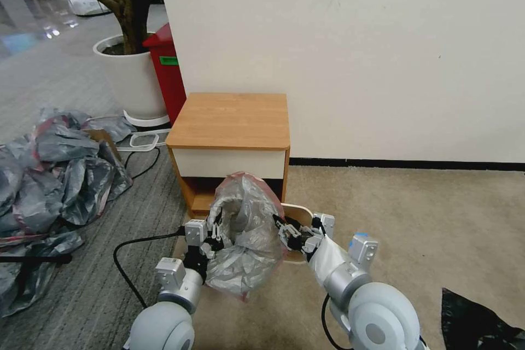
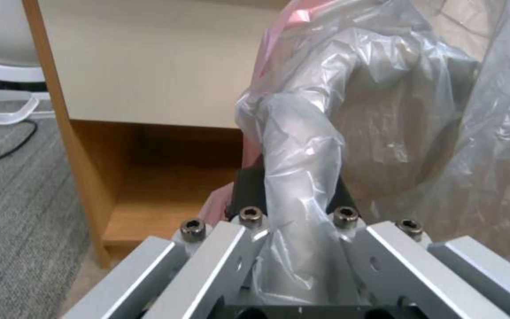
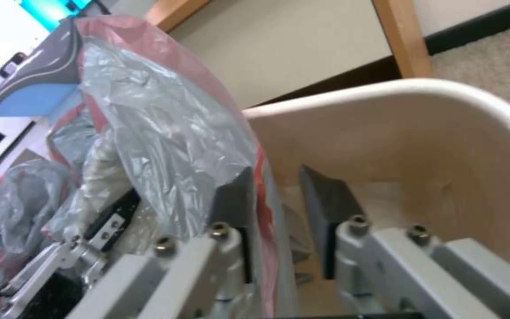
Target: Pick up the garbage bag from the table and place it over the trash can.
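The garbage bag (image 1: 246, 229), crinkled translucent grey with a pink-red rim, hangs between my two grippers in front of the table (image 1: 229, 120). It sits over the near left part of the cream trash can (image 1: 299, 209). My left gripper (image 1: 215, 236) is shut on a bunched fold of the bag (image 2: 302, 146), with the dark pads (image 2: 248, 190) pressed on either side. My right gripper (image 3: 279, 195) stands open just inside the trash can (image 3: 432, 128). The bag's pink rim (image 3: 264, 177) passes between the right pads, lying against one of them.
A big heap of grey bags (image 1: 49, 175) lies on the floor to the left. A red bin (image 1: 167, 76) and a white planter (image 1: 131, 76) stand behind the table's left side. A black bag (image 1: 476, 322) lies at the near right, and a black cable (image 1: 131, 251) crosses the floor.
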Motion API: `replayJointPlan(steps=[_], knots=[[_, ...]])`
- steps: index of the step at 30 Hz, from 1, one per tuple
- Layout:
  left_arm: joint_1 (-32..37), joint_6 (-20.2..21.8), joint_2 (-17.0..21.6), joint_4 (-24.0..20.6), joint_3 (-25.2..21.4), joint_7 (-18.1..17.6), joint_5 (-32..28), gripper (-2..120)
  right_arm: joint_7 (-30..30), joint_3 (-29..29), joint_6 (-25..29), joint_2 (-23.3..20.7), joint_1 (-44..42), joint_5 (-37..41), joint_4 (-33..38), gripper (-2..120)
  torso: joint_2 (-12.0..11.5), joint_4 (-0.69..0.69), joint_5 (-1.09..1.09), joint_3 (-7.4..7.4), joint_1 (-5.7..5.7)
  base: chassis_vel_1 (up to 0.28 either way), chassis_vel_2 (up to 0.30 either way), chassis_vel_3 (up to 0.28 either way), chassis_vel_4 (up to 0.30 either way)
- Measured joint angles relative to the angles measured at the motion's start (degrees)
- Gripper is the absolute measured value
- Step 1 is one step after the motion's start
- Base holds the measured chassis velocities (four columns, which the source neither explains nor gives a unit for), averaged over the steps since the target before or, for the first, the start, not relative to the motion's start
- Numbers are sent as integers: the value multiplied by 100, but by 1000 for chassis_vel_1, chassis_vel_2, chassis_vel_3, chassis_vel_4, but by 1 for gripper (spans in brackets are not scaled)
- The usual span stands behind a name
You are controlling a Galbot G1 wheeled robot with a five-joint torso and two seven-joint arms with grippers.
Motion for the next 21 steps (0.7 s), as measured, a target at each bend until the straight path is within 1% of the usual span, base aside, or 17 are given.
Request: replayJointPlan(steps=[1, 2, 4, 5, 15, 19, 21], knots=[[-8, 5, -3, 14, 4, -3, -4, 6, -46, 3, -4, 7, -2, -16, -4, 14, 0, 0, 0, 0, 0, 0, 0, 0, 0], [-8, 5, -3, 14, 4, -3, -4, 6, -46, 3, -4, 7, -2, -16, -4, 14, 0, 0, 0, 0, 0, 0, 0, 0, 0], [-36, 16, -28, 54, 34, -14, -9, 6, -121, 3, -10, 36, 12, -37, -25, 3, 0, 0, 0, 0, 0, 0, 0, 0, 0], [-47, 24, -40, 61, 46, -17, -14, 6, -142, 3, -10, 44, 23, -42, -37, 0, 0, 0, 0, 0, 0, 0, 0, 0, 0], [-64, 86, -67, 110, 71, -24, -32, 6, -185, 98, 22, 36, 30, -59, 3, 0, 0, 0, 0, 0, 0, 0, 0, 0, 0], [-64, 135, -57, 135, 52, -24, -29, 6, -165, 215, 49, -33, 78, -29, 154, 0, 0, 0, 0, 0, 0, 0, 0, 0, 0], [-48, 149, -55, 142, 46, -22, -13, 6, -97, 334, 65, -154, 277, 75, 213, 0, 0, 0, 0, 0, 0, 0, 0, 0, 0]])
